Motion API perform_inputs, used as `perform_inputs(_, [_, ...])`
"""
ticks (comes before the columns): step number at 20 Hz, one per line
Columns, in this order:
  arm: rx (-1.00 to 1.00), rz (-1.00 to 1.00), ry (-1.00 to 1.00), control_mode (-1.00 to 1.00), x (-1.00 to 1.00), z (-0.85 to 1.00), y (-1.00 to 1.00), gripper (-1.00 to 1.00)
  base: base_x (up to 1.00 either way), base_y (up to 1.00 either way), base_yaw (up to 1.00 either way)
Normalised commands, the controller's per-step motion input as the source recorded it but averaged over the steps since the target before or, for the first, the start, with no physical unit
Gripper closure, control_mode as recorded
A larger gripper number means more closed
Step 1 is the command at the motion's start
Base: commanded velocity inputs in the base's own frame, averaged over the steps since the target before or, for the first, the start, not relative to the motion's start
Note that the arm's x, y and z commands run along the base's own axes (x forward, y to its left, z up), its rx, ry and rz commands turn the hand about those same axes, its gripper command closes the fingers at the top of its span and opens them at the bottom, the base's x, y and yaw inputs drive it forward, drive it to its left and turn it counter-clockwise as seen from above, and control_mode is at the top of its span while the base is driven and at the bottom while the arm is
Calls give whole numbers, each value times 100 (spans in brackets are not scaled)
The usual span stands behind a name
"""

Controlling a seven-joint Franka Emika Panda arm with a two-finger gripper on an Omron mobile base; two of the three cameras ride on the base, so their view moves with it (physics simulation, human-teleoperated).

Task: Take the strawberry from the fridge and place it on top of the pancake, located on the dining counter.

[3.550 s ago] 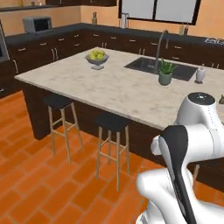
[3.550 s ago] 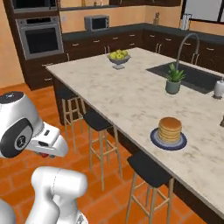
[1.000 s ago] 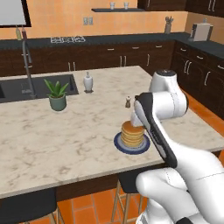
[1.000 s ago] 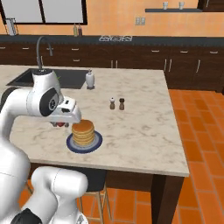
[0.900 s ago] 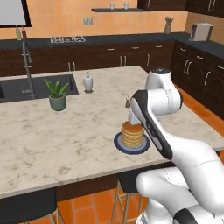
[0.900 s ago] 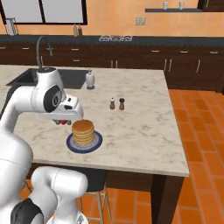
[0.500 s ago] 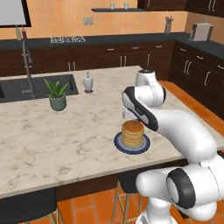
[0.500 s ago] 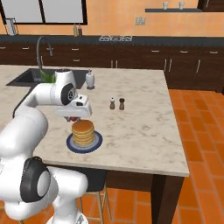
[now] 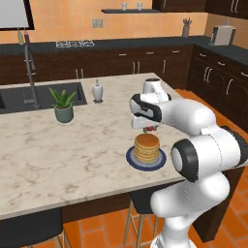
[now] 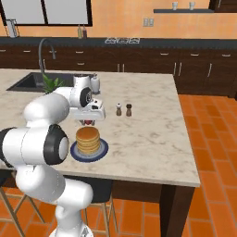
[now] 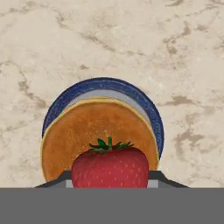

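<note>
Left base view: pincer (image 9: pixel 149 129) clamped on strawberry (image 9: pixel 149 129), above pancake (image 9: pixel 147 147), toward its far side. Pancake on blue plate (image 9: pixel 131 159) on marbled surface (image 9: pixel 58 150).

Right base view: pincer (image 10: pixel 88 121) holds strawberry (image 10: pixel 88 122) just beyond pancake (image 10: pixel 88 140); two shakers (image 10: pixel 123 109) right of pancake.

Hand view: strawberry (image 11: pixel 110 167) between fingertips, pancake (image 11: pixel 87 131) directly beneath.
</note>
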Motion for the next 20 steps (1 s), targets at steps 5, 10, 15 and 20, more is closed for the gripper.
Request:
perform_inputs(5, [-10, 3, 11, -100, 10, -61, 4, 100, 0, 0, 0])
perform_inputs(10, [0, 0, 0, -100, -7, -15, -14, 100, 0, 0, 0])
perform_inputs(15, [3, 0, 0, -100, -28, 5, -7, 100, 0, 0, 0])
perform_inputs(20, [0, 1, 0, -100, -14, 0, 21, 100, 0, 0, 0])
